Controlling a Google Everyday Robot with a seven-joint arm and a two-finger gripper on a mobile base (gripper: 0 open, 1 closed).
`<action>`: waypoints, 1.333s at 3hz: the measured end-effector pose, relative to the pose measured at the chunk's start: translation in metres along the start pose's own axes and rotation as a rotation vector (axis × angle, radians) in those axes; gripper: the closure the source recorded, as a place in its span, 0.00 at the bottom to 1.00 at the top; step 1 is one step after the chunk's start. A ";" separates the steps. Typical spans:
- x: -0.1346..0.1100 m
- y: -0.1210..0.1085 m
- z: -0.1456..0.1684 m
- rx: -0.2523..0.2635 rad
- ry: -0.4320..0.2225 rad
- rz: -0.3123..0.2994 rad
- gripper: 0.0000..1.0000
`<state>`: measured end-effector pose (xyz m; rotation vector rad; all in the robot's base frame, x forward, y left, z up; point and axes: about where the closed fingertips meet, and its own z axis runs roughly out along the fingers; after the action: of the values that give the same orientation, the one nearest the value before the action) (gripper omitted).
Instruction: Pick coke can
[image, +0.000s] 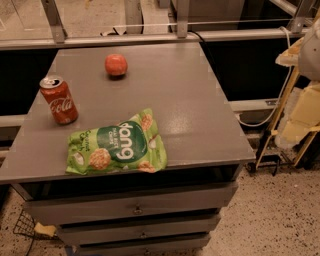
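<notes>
Camera view showed the coke can (59, 99) upright near the desk's (190, 110) left edge, about midway back. The gripper was at the right edge of the frame, and whether it was apart or together could not be told. A sideways nudge could tip the can off that close edge. The chip bag (117, 149) crowded its front-right side — toward the fruit (116, 65) near the back edge lay open room.
</notes>
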<state>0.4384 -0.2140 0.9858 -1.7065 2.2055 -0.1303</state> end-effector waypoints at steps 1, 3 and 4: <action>0.000 0.000 0.000 0.000 0.000 0.000 0.00; -0.123 -0.012 0.058 -0.131 -0.286 0.011 0.00; -0.210 -0.012 0.085 -0.217 -0.485 0.063 0.00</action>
<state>0.5224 -0.0053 0.9547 -1.5616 1.9524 0.5032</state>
